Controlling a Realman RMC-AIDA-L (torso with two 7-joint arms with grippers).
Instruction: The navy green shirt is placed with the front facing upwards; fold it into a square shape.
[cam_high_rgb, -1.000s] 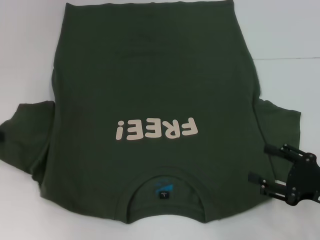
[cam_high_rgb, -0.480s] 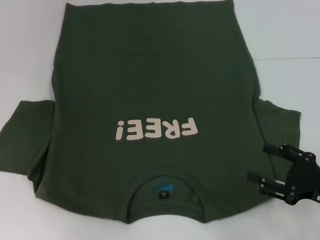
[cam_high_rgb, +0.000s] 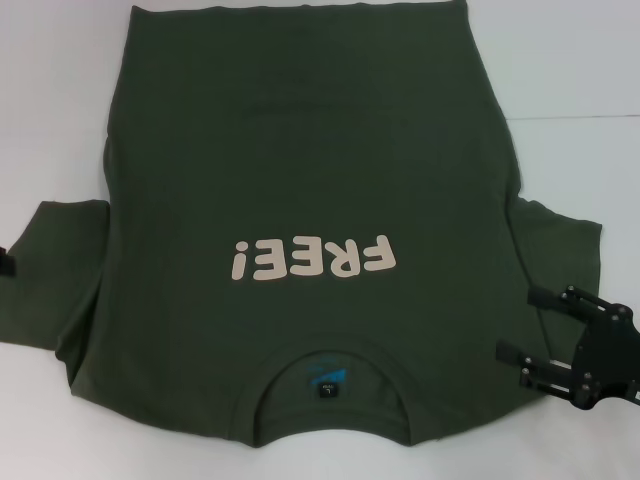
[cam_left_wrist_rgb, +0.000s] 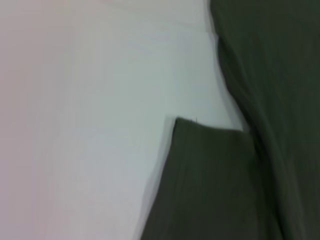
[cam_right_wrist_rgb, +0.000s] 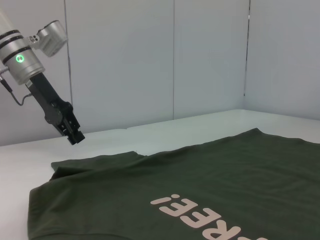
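- Two grippers are in the room, neither holding anything that I can see.
- The right gripper (cam_high_rgb: 518, 332) sits low at the right of the table (cam_high_rgb: 580, 80), its two black fingers (cam_high_rgb: 512, 353) spread wide apart and pointing in towards the shirt's shoulder; they hold nothing, and whether the tips brush the cloth I cannot tell.
- The left gripper (cam_right_wrist_rgb: 76, 136) hangs in the air above the table beside the left sleeve (cam_high_rgb: 60, 260), clear of the fabric. Whether its jaws are open or closed I cannot tell (its tip looks like one dark block from here).
- The navy green shirt (cam_high_rgb: 300, 170) lies spread flat on the white table, front up, collar (cam_high_rgb: 328, 352) nearest the robot and the hem at the far side, both short sleeves out to the sides.
- The "FREE!" print (cam_high_rgb: 312, 259) runs across the chest, and a small blue label (cam_high_rgb: 328, 378) sits inside the collar.
- The head view catches only a dark sliver of the left gripper at its left edge; the right wrist view shows the lower end of that arm, with a green light on its silver wrist.
- The left wrist view shows the sleeve's squared corner (cam_left_wrist_rgb: 210, 175) and the side of the shirt's body on bare tabletop.
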